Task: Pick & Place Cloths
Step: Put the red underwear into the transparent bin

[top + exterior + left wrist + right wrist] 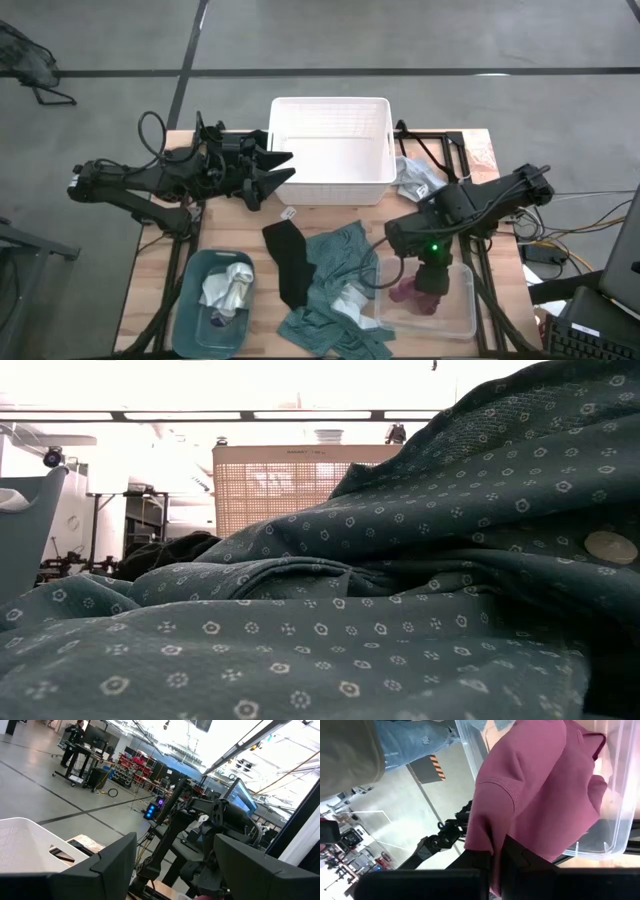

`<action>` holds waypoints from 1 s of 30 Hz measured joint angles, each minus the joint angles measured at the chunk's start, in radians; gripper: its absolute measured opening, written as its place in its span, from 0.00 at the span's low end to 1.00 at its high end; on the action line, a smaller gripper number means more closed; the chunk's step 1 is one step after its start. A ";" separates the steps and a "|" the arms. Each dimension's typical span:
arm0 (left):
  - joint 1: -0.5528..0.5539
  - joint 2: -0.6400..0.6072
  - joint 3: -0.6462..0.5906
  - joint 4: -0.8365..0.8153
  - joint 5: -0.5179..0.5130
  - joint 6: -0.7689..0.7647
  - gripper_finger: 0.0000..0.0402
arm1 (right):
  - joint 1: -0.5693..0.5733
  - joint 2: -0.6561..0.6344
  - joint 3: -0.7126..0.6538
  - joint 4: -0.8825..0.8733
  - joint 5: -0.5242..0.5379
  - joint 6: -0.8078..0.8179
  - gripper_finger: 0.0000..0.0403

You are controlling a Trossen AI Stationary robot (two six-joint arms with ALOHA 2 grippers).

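The teal-green cloth (400,610) lies spread mid-desk beside the black cloth (287,262). The right claw (496,851) pinches the maroon cloth (540,785) in the clear bin (465,320). The left claw (278,170) hangs spread beside the white basket (330,190).

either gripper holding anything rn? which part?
The right gripper is shut on the maroon cloth, pinching a fold at its edge, above the clear bin. The left gripper is open and holds nothing.

Soft maroon cloth (540,790), clear plastic bin (615,820)
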 joint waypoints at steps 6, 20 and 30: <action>0.000 0.000 0.000 0.000 0.000 0.000 0.67 | 0.000 0.000 -0.047 -0.001 -0.001 -0.022 0.02; 0.000 0.000 0.000 0.000 0.000 0.000 0.67 | 0.000 0.000 -0.191 0.006 -0.012 -0.107 0.02; 0.000 0.000 0.000 -0.003 0.000 0.000 0.67 | 0.000 0.000 -0.300 0.054 -0.011 -0.136 0.02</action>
